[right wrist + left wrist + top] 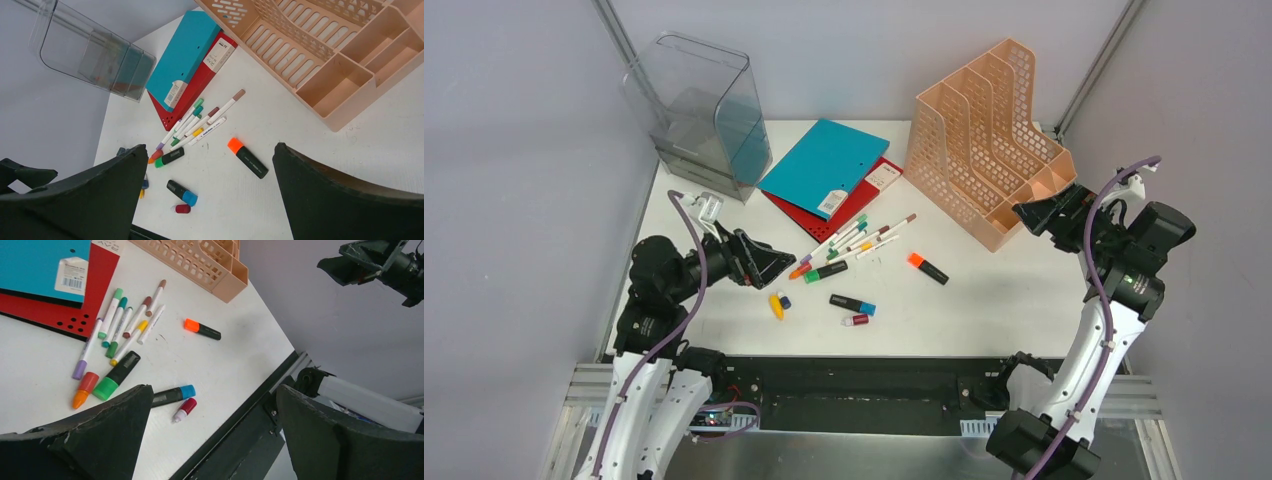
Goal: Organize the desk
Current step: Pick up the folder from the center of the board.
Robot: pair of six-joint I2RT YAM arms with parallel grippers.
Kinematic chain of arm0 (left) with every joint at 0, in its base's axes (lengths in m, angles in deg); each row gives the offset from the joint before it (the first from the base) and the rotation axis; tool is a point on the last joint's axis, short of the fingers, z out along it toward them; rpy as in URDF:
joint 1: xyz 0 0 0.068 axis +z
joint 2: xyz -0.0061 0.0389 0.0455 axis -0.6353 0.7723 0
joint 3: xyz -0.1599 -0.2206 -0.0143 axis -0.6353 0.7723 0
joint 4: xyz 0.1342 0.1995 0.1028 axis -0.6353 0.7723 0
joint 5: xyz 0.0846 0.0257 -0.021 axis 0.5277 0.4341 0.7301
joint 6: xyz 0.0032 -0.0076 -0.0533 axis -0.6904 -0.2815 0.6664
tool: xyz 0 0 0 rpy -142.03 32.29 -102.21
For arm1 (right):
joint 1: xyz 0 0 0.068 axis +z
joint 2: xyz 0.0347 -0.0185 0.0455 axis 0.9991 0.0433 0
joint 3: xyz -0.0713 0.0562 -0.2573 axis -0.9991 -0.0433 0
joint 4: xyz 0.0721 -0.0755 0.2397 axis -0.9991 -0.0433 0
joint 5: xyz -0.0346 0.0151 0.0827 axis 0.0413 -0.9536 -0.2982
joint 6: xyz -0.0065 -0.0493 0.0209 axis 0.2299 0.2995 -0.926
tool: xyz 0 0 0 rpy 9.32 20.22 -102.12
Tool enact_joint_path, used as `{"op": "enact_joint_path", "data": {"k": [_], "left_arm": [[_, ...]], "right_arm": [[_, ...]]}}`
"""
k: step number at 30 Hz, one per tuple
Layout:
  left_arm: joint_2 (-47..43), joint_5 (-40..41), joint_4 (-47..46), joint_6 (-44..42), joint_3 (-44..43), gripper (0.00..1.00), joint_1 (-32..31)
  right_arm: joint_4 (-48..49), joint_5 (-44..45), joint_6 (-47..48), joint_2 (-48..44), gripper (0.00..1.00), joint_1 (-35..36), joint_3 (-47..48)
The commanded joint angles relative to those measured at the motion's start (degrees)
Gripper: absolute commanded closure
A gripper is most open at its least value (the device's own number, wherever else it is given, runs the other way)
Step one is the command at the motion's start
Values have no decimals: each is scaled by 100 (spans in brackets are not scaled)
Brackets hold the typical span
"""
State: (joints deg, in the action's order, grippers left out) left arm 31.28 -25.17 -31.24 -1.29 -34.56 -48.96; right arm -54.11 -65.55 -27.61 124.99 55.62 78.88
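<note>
The desk (1004, 310) is a white tabletop with pens and folders strewn over its middle. Several thin felt pens (859, 235) lie in a loose bunch beside a green-capped highlighter (826, 271). An orange-capped highlighter (927, 268) and a blue-capped one (852, 304) lie apart from them, with a small red-capped bottle (855, 320) next to the blue one. A teal folder (824, 165) rests on a red folder (864, 190). My left gripper (774, 265) hovers open at the left, holding nothing. My right gripper (1039, 215) hangs open and empty at the right.
A peach mesh file organizer (984, 140) stands at the back right, close to my right gripper. A clear plastic holder (704, 115) stands at the back left. A yellow marker (776, 305) lies just under my left gripper. The black rail (864, 385) runs along the near edge.
</note>
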Motion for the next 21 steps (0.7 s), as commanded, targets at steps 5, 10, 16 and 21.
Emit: {"op": "enact_joint_path", "data": {"k": [5,10,16,21], "left_arm": [[255,-577,-868,408,285,1,29],[310,-510,-1416,892,178,1,29],[811,14,-1571,1979,-689,1,28],[1236,373,-915,2517,-1941,1,29]], "right_arm": [[579,-409,-175,68,0,-27,-193],[652,-564,-118,82,0,-27,-266],[663,-593,-58,96,0,-27,-332],[674,-596,-46,134,0,-27,-369]]}}
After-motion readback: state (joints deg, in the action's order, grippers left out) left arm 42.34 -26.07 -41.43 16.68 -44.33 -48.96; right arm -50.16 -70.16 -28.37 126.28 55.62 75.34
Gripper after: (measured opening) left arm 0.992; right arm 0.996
